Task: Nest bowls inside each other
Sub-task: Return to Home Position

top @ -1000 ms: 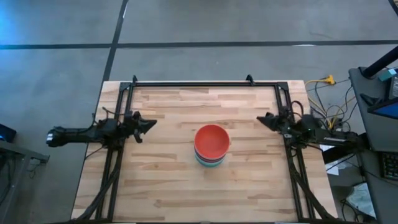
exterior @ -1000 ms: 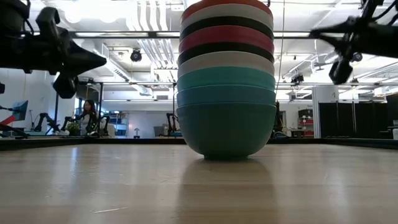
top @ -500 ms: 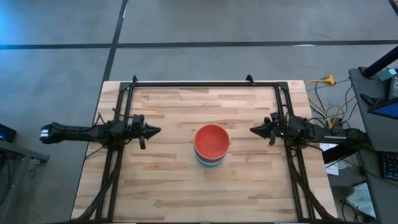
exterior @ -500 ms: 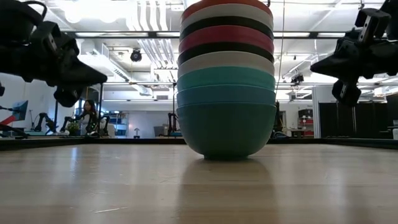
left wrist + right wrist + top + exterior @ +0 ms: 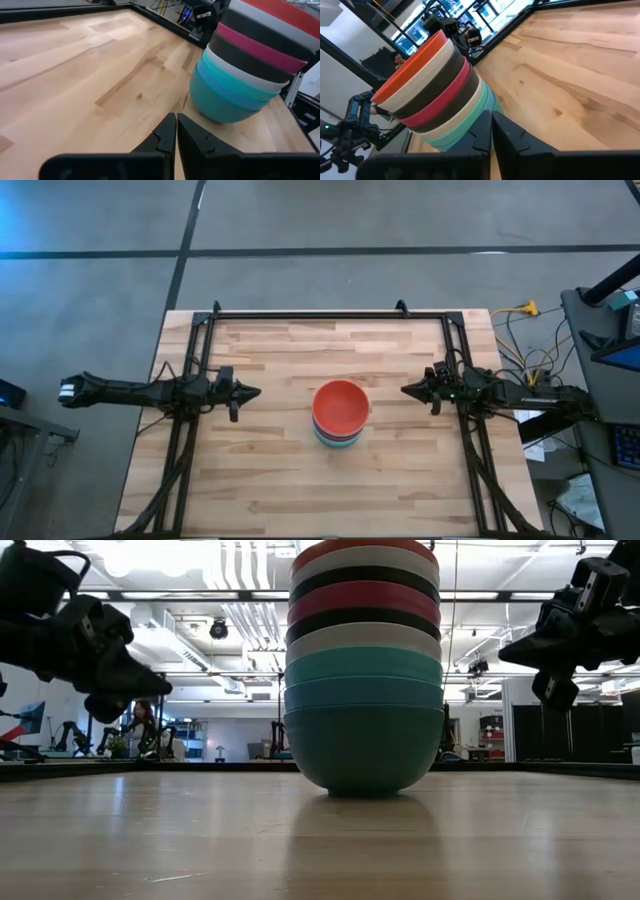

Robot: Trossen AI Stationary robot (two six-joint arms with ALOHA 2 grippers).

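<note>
The bowls stand nested in one stack (image 5: 340,413) at the middle of the wooden table, the red bowl (image 5: 364,546) on top and a teal bowl (image 5: 362,745) at the bottom, resting by its base on the table. My left gripper (image 5: 256,392) is shut and empty, left of the stack, above the table. My right gripper (image 5: 405,390) is shut and empty, right of the stack. Both point level at the stack (image 5: 245,65) (image 5: 432,87) from either side, well apart from it.
A black metal frame (image 5: 320,314) runs along the table's far edge and down both sides under the arms. Cables and equipment (image 5: 600,340) crowd the floor beyond the right edge. Bare wood lies in front of and behind the stack.
Both arms have sunk a little and levelled out. My left gripper has reached slightly farther toward the stack and rolled; my right gripper has tipped from slanting to level, pointing at the stack. The stack has stayed still.
</note>
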